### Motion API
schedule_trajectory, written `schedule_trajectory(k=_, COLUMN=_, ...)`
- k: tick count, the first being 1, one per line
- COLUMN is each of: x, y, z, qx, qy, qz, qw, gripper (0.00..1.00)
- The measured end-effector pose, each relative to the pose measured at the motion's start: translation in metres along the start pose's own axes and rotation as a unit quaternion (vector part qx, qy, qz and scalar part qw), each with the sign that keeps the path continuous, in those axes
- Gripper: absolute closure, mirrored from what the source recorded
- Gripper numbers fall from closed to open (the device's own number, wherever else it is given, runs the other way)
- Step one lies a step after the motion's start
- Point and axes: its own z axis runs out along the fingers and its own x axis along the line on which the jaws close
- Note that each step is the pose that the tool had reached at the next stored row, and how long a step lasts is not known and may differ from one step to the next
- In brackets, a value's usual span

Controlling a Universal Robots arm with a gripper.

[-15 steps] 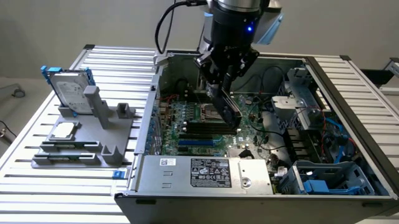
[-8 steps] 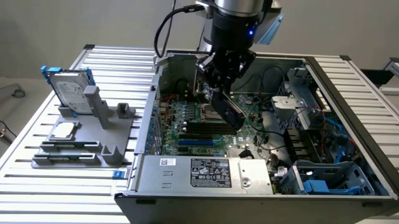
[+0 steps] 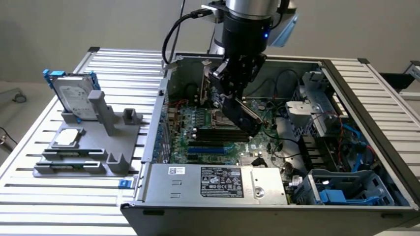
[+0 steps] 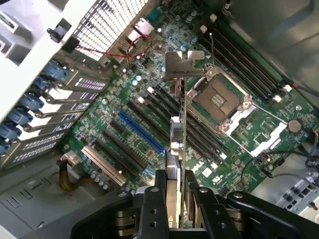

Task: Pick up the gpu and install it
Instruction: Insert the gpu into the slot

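Black-shrouded, thin gpu (image 3: 239,116) with a silver end bracket (image 4: 183,63) hangs tilted, clamped edge-on between the jaws.

- A plain pale grey wall (image 3: 98,24) stands behind, bare and evenly lit.
- A slatted aluminium table (image 3: 66,206) spans the scene — its ribs catch soft, diffuse light.
- At the exterior view's left, pale floor (image 3: 16,115) lies beside the table's edge.
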Motion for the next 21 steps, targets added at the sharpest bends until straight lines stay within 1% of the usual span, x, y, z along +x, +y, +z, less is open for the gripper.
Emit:
schedule_trajectory(k=3, x=0.0000, y=0.0000, z=0.0009, qx=0.0013, qy=-0.0004, qz=-0.028, qw=0.9996, gripper=0.74)
schedule_trajectory(k=6, x=-0.0001, y=0.0000, z=0.0017, qx=0.0026, qy=-0.0008, qz=-0.055, qw=0.9985, gripper=0.74)
schedule_trajectory(k=8, x=-0.0001, y=0.0000, z=0.0022, qx=0.0035, qy=-0.0010, qz=-0.073, qw=0.9974, gripper=0.74)
schedule_trajectory(k=11, x=-0.0001, y=0.0000, z=0.0030, qx=0.0048, qy=-0.0014, qz=-0.100, qw=0.9950, gripper=0.74)
schedule_trajectory(k=14, x=-0.0002, y=0.0001, z=0.0036, qx=0.0060, qy=-0.0019, qz=-0.127, qw=0.9918, gripper=0.74)
schedule_trajectory(k=16, x=-0.0002, y=0.0001, z=0.0041, qx=0.0069, qy=-0.0021, qz=-0.145, qw=0.9894, gripper=0.74)
schedule_trajectory(k=18, x=-0.0002, y=0.0001, z=0.0047, qx=0.0077, qy=-0.0024, qz=-0.163, qw=0.9866, gripper=0.74)
schedule_trajectory(k=21, x=-0.0003, y=0.0001, z=0.0060, qx=0.0090, qy=-0.0028, qz=-0.190, qw=0.9818, gripper=0.74)
